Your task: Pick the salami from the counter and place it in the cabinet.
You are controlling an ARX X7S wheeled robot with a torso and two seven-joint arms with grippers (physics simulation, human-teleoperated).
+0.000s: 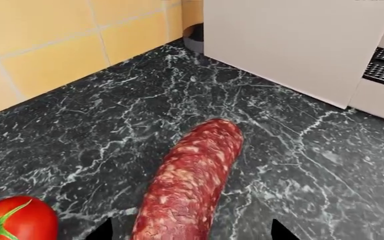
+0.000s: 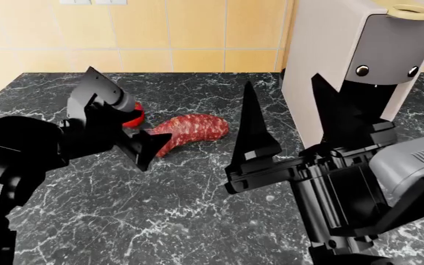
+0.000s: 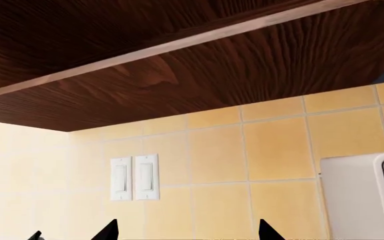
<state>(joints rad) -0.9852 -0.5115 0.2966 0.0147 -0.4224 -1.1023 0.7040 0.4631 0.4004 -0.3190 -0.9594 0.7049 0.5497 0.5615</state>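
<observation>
The salami (image 1: 190, 185), a thick curved dark red sausage with pale specks, lies on the black-grey marble counter (image 1: 112, 125). It also shows in the head view (image 2: 190, 130). My left gripper (image 1: 190, 233) is open, its two black fingertips (image 1: 102, 231) on either side of the salami's near end, apart from it. In the head view the left gripper (image 2: 142, 146) sits at the salami's left end. My right gripper (image 2: 289, 118) is open and empty, raised and pointing up at the tiled wall. The cabinet's dark wooden underside (image 3: 178, 55) shows above.
A small red tomato (image 1: 15, 220) lies by the salami's near end, also in the head view (image 2: 133, 117). A beige coffee machine (image 2: 355, 61) stands at the back right on the counter, near the salami's far tip (image 1: 299, 45). White wall switches (image 3: 133, 177) are on the yellow tiles.
</observation>
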